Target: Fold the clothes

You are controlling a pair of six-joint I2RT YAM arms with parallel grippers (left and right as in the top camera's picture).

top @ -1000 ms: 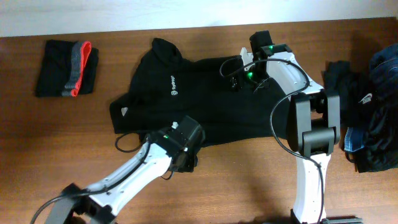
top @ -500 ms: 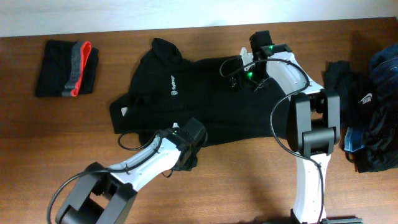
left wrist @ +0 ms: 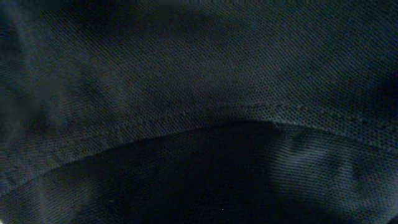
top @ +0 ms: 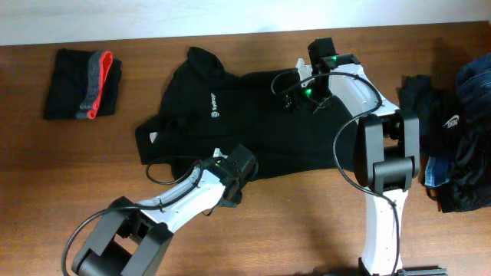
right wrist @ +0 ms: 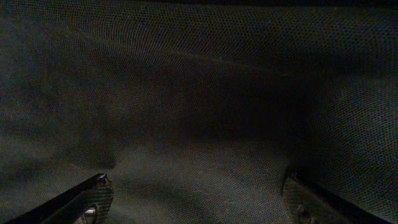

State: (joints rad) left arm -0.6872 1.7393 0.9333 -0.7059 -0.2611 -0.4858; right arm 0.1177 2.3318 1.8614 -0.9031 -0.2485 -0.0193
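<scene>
Broadly, from largest to smallest:

- A brown wooden desk (top: pixel 61 169) fills the overhead frame.
- The black shirt (top: pixel 261 130) lies spread across the centre of the desk, its collar end toward the upper left and its lower hem at the right.
- An unfolded heap of dark clothes (top: pixel 460 146), with some blue in it, sits at the right edge, apart from the shirt.
- A folded stack (top: pixel 83 84) of black, grey and red cloth rests at the upper left, well apart from the shirt.
- The right fingers (right wrist: pixel 81 198) are spread wide, released and grasping nothing, just over the shirt's upper right part.
- The left fingers (top: pixel 234 193) are clenched at the shirt's near sleeve. The left wrist view shows only close fabric and a stitched seam, so I cannot tell whether cloth is pinched.
- A small white logo (top: pixel 214 113) marks the shirt's chest, left of centre.
</scene>
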